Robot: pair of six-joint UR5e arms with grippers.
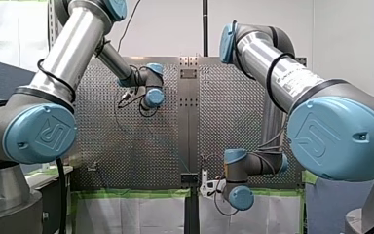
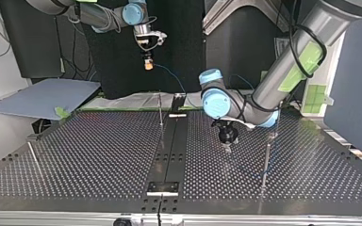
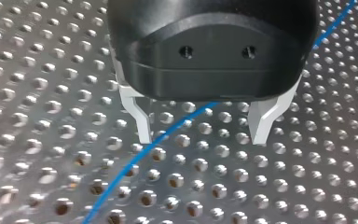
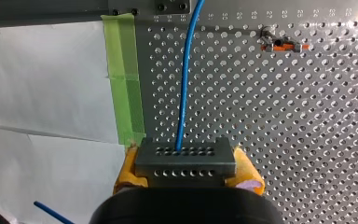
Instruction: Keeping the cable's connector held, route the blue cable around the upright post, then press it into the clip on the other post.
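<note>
The connector [image 4: 185,158] is clamped in the right gripper [image 4: 186,169], while the cable [image 3: 168,133] is laid diagonally on the table [image 3: 51,70] between the left gripper [image 3: 201,136]'s parted fingers, nearer one finger, so the left arm is judged better placed for routing.

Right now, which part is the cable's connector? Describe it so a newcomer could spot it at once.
Follow my right arm at the top view's left down to my right gripper. Between its yellow pads sits the connector, a flat grey block with two rows of small holes. Nothing else has the blue cable plugged into it.
</note>
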